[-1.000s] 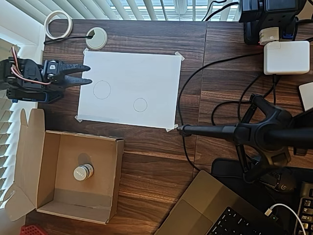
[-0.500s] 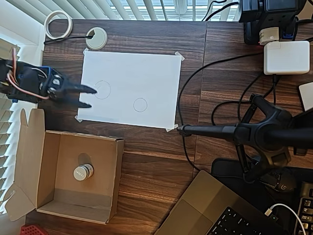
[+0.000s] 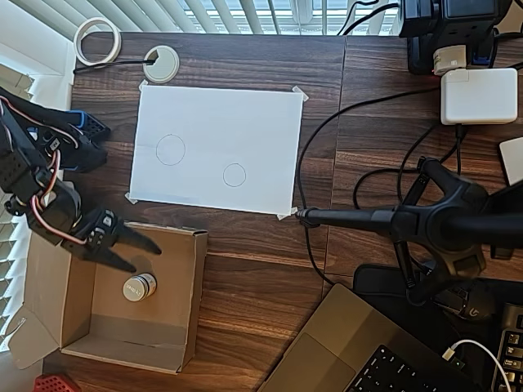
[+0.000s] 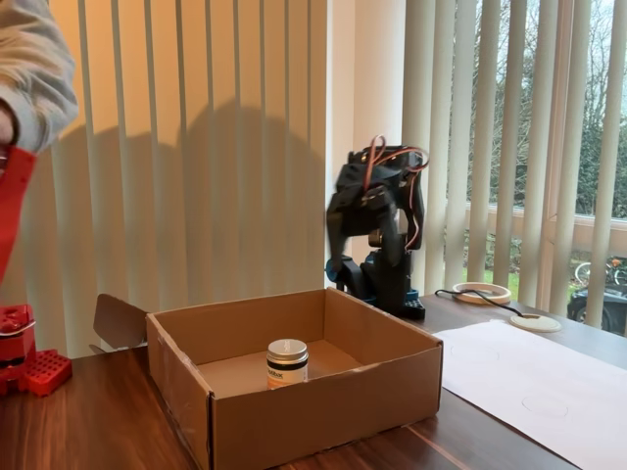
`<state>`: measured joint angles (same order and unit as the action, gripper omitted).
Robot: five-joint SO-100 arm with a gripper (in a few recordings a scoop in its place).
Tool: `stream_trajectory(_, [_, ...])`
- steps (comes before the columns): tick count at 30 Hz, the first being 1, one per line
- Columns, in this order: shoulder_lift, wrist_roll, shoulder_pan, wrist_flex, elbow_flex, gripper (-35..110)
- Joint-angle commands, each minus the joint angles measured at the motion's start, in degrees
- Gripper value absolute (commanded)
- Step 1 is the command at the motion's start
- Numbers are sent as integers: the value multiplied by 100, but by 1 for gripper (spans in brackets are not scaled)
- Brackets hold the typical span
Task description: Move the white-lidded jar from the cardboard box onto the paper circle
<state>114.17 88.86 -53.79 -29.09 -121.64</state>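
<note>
The white-lidded jar [image 3: 139,287] [image 4: 287,362] stands upright on the floor of the open cardboard box [image 3: 167,331] [image 4: 323,397], left of centre in the overhead view. My gripper [image 3: 145,256] hangs open over the box's upper left part. Its dark fingers point right, just above the jar in the picture, with nothing between them. In the fixed view the arm [image 4: 377,211] is blurred behind the box. The paper circle [image 3: 234,175] is drawn on a taped white sheet [image 3: 245,122], with nothing on it.
A larger pencil circle [image 3: 170,149] lies left of the small one. A tape ring [image 3: 98,39] and a white disc [image 3: 161,63] sit at the back. A black camera stand [image 3: 425,220], cables and a laptop [image 3: 359,351] fill the right side. A person's sleeve [image 4: 34,69] shows at the left.
The arm swung from beside the sheet's left edge down over the cardboard box. The gripper stayed open. The jar has not moved.
</note>
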Motion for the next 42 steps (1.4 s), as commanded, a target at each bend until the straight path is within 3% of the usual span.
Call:
stream_trajectory(1, [-896,905,-765,466,993,36])
stream_trajectory(10, [-2777,1556,-1107,923,2206,46])
stream_trajectory(22, [-3401,2224,-1125,976,2171,48])
stream_trajectory(42, [-3568,2250,-905,633,2004,48])
